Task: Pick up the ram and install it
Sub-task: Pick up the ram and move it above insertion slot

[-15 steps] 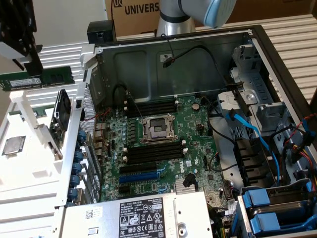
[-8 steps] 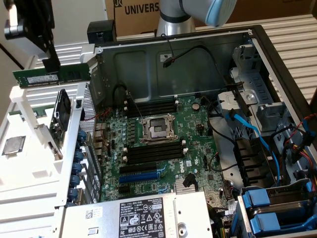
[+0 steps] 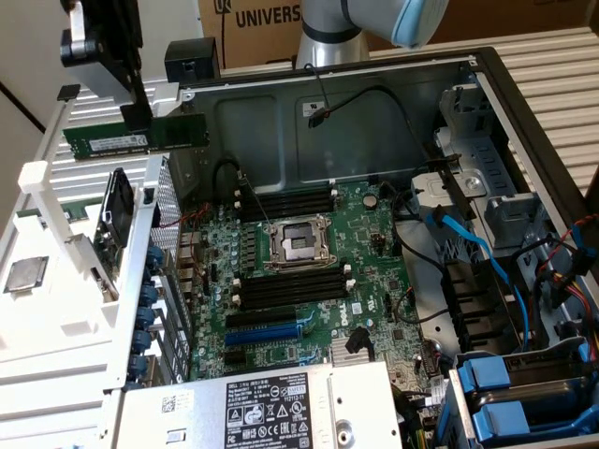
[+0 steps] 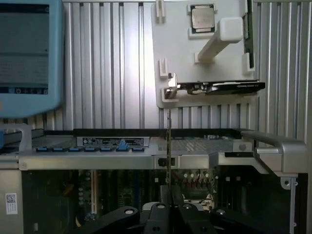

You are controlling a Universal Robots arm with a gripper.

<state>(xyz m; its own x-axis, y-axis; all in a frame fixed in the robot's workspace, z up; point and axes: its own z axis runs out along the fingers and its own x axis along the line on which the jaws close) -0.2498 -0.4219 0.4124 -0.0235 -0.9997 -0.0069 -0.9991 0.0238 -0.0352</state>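
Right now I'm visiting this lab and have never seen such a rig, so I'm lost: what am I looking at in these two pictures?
The machine is a single robot arm with a pincer at its end. One picture comes from a camera off the arm, looking into an open computer case with a green motherboard. The other comes from a camera on the arm's wrist, looking along the pincer. The pincer is shut on the ram, a thin green memory stick, held in the air at the exterior view's upper left. From the wrist you see that stick edge-on, as a thin line. Beside the case a white tray carries a square silver processor chip.
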